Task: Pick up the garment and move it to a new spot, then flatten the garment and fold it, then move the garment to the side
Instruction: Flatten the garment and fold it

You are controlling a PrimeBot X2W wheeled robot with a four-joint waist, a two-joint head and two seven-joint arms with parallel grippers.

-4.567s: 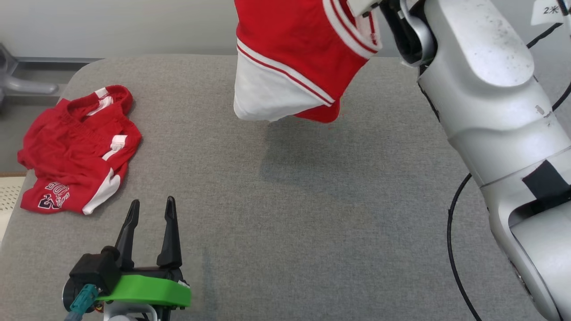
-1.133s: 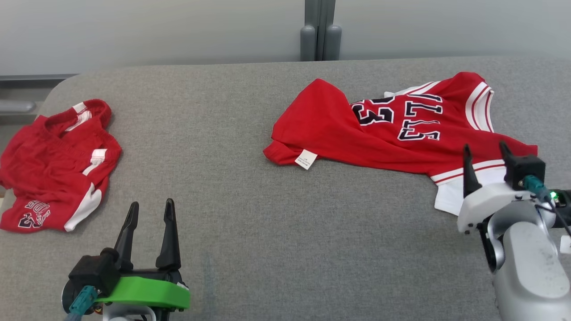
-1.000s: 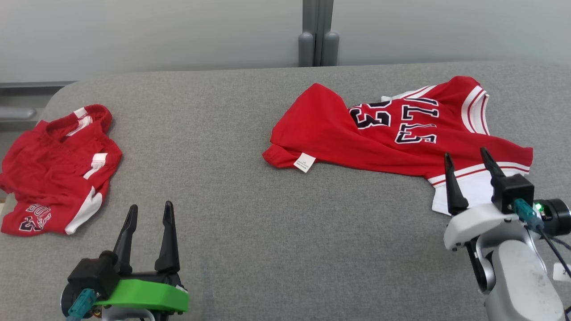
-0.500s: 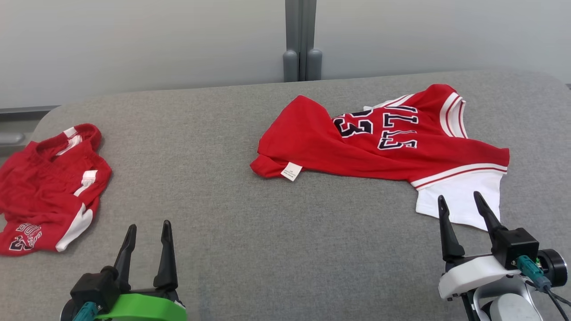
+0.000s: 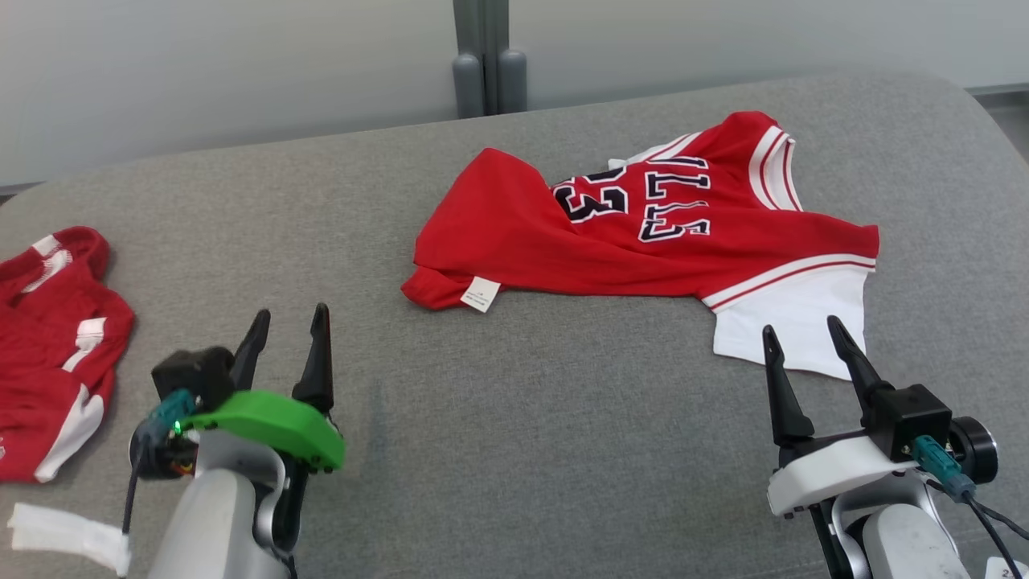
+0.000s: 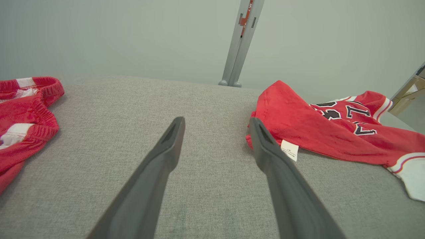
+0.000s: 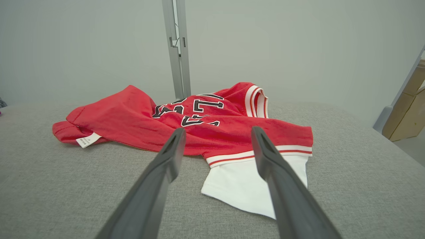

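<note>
On the grey surface [image 5: 514,450] before me, the red jersey [image 5: 643,241] lies rumpled right of centre, lettering up. Its white panel [image 5: 796,314] is nearest my right gripper [image 5: 800,325]. Both grippers stand open and empty. My left gripper [image 5: 291,310] hovers well apart from the jersey. Red shorts [image 5: 56,346] lie at the far left edge.

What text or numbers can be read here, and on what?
"23", dark block figures on the red jersey, first one partly under a fold.
Block letters beside them: creased, cannot be read as a word.
White tag at its hem: print too small to read.
Slip of paper at the lower right corner: cut off.
</note>
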